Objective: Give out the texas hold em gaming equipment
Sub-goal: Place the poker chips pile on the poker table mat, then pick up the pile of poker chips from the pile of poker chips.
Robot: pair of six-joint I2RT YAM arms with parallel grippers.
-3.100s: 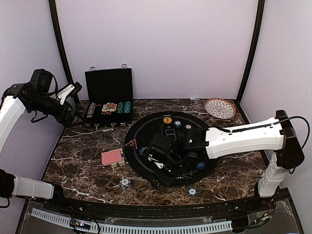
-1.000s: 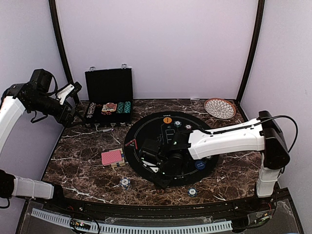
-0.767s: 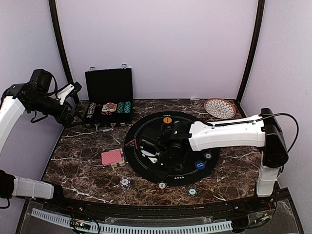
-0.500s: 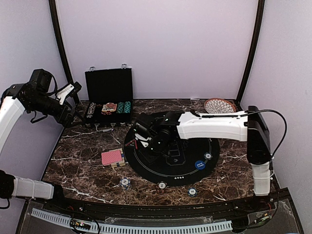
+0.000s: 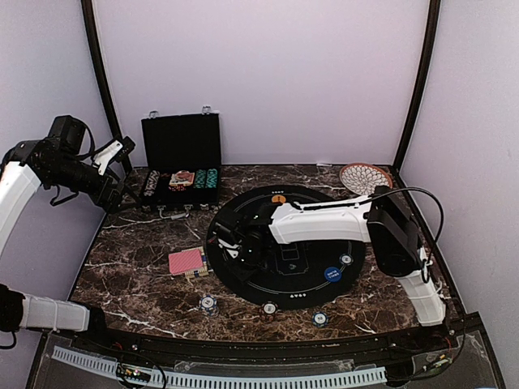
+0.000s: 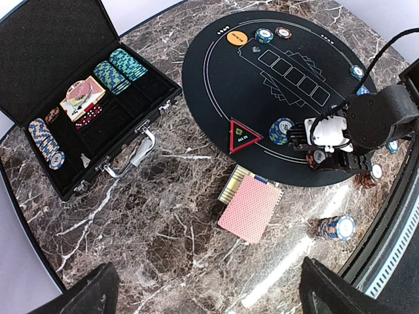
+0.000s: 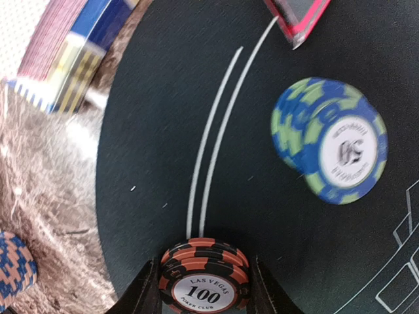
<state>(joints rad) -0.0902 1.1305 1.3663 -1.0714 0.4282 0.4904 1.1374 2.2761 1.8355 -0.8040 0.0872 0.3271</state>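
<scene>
My right gripper is clamped on a short stack of orange-and-black poker chips marked 100, a finger pressing on either side and the black round mat beneath. Ahead and to its right a blue-and-green chip stack lies on the mat, with the deck of cards ahead to its left, on the marble just beside the mat's edge. My left gripper hangs well apart from these with fingers spread wide and nothing between, the open black chip case ahead to its left.
</scene>
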